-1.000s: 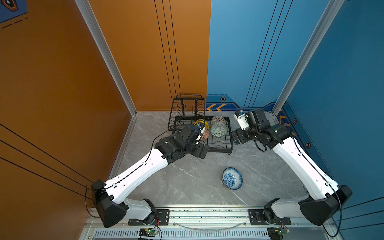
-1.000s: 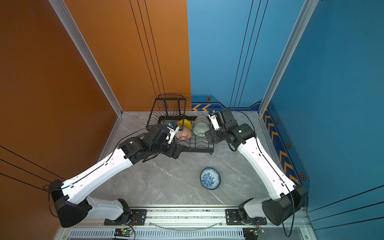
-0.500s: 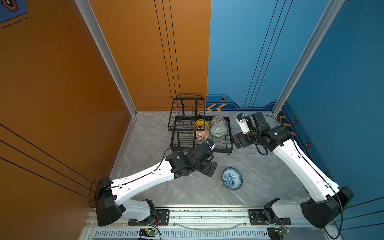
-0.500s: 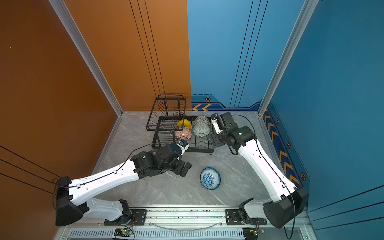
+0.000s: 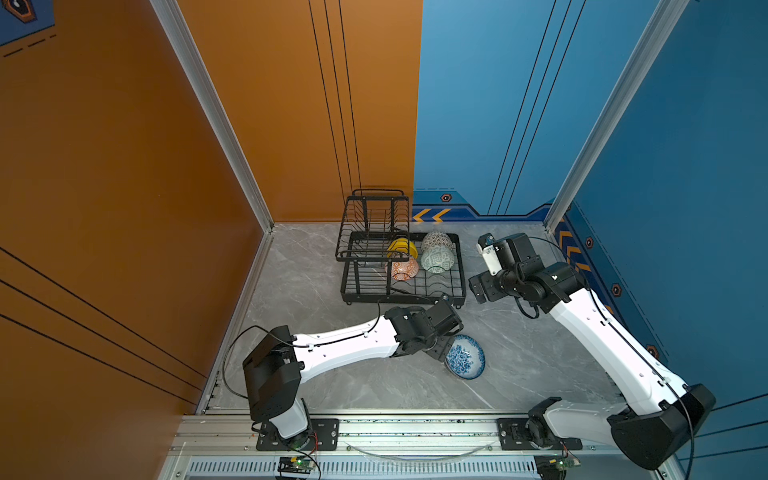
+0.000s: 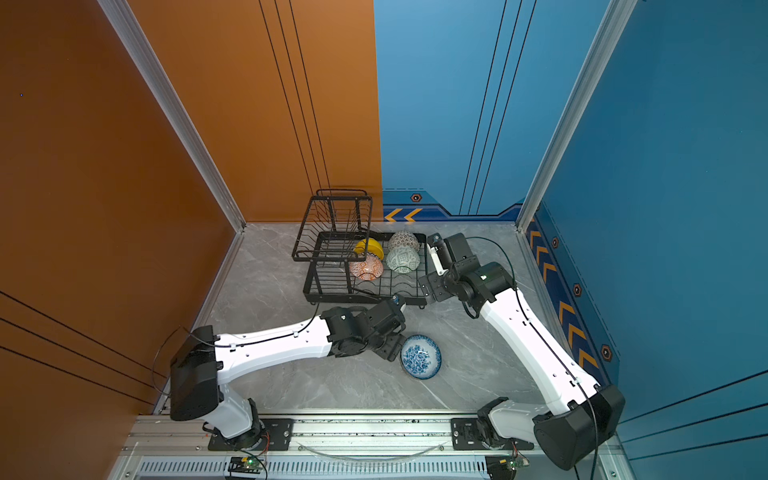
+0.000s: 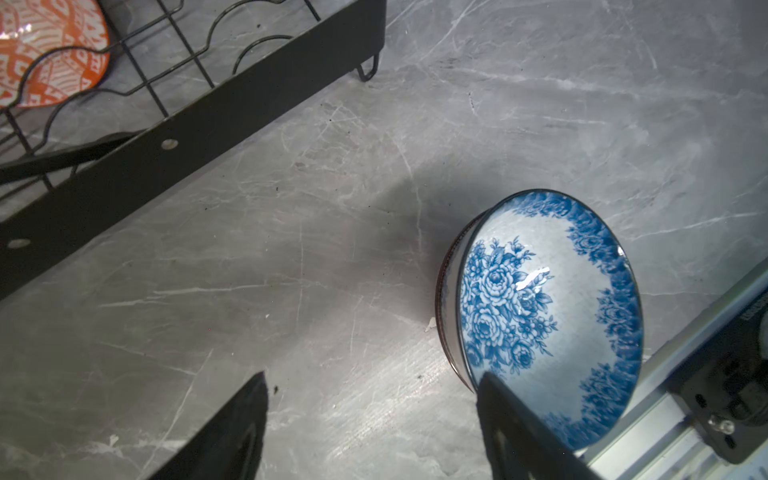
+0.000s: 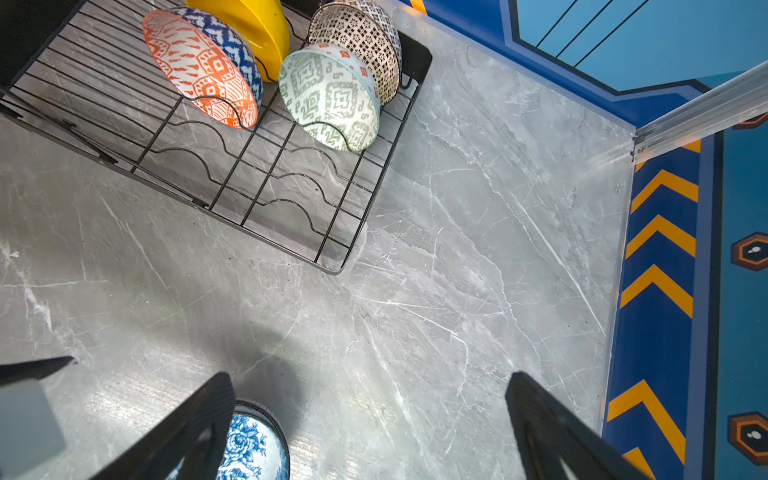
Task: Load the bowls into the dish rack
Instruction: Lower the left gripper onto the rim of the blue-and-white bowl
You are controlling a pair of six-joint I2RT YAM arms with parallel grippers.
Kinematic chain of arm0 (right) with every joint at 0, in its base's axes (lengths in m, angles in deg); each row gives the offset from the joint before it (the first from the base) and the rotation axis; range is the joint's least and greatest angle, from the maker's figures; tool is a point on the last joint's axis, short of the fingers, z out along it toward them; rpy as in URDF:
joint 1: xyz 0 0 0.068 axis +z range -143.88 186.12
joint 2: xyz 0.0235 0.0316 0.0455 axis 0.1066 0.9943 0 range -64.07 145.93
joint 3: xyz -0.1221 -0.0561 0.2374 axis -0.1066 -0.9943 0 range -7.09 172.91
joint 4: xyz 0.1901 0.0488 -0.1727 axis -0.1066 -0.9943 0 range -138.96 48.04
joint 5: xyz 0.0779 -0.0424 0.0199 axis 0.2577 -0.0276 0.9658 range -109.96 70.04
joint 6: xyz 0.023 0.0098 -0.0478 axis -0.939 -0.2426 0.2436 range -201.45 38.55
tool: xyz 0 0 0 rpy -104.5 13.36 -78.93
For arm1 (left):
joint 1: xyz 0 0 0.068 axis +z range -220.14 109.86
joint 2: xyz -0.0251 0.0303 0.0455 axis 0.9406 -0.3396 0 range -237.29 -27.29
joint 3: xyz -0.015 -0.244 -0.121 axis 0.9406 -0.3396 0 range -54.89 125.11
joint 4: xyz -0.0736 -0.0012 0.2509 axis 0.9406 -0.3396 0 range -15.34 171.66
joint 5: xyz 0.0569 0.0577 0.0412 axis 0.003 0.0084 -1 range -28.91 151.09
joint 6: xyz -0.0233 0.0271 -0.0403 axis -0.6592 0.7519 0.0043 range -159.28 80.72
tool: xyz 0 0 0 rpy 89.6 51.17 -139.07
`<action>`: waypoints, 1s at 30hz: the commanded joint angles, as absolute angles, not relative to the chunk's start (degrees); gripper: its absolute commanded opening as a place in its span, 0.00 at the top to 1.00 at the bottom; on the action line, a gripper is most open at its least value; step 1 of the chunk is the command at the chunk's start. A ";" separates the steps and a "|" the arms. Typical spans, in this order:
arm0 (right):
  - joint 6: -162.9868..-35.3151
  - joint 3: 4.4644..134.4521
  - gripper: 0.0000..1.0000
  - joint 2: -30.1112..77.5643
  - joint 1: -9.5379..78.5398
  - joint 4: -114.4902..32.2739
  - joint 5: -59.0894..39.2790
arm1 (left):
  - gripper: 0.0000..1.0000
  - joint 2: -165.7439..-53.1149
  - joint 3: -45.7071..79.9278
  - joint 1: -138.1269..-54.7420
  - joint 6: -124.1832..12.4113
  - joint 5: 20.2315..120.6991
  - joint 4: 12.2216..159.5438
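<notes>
Orange wall panels [image 5: 124,166] and blue wall panels [image 5: 478,104] are enclosing a grey marble-veined floor [image 5: 311,291], silver aluminium posts [image 5: 216,116] marking corners.

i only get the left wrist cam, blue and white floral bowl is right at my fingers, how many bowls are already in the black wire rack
Observer: Four: a plain yellow bowl, an orange-and-white geometric bowl, a dark-and-white fine-patterned bowl and a pale green patterned bowl. All stand on edge in the low tray of the black wire dish rack.
Operator: and my other side, what's it doing
Observer: The right gripper hangs open and empty off the rack's right side in both top views, apart from the blue-and-white floral bowl.
Operator: anything else left to load
Observer: No other bowl shows on the grey marble tabletop.
</notes>
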State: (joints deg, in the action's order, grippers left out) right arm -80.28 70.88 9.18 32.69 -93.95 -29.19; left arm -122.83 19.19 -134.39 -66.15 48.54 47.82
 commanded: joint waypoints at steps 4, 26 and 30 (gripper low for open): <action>-80.79 69.70 0.00 9.09 32.31 -92.15 -30.24 | 0.34 -126.53 23.01 -135.78 -66.72 49.96 47.00; -80.35 69.59 0.00 9.98 32.13 -91.68 -29.84 | 0.63 -133.14 26.61 -136.49 -66.70 54.84 47.18; -80.30 69.38 0.00 9.68 32.13 -91.70 -29.89 | 0.70 -133.96 27.07 -136.59 -66.68 55.31 47.17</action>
